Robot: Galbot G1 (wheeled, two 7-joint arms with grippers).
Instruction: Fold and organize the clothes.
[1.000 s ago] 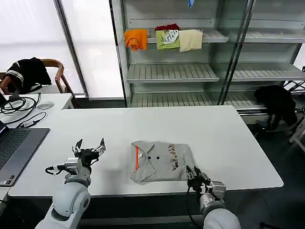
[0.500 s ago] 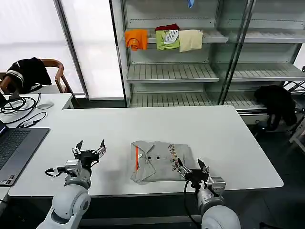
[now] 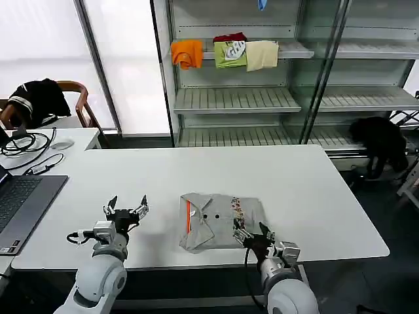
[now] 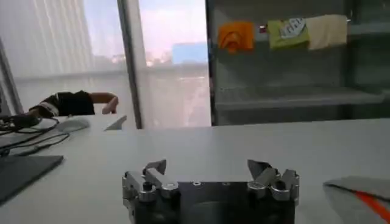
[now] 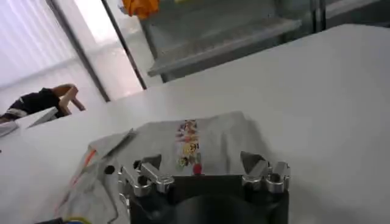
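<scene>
The shirt (image 3: 221, 221) lies folded on the worktop (image 3: 308, 190); the open right hand (image 3: 251, 235) is poised at its near edge for pickup, while the open left hand (image 3: 126, 213) waits beside

The head camera looks down over the counter (image 3: 314, 190) toward the shelves (image 3: 262, 98), while both low wrist cameras face those shelves too.

Grey shelving (image 3: 262, 98) stands behind the white table (image 3: 196, 170), beside bright windows (image 3: 39, 46).
</scene>
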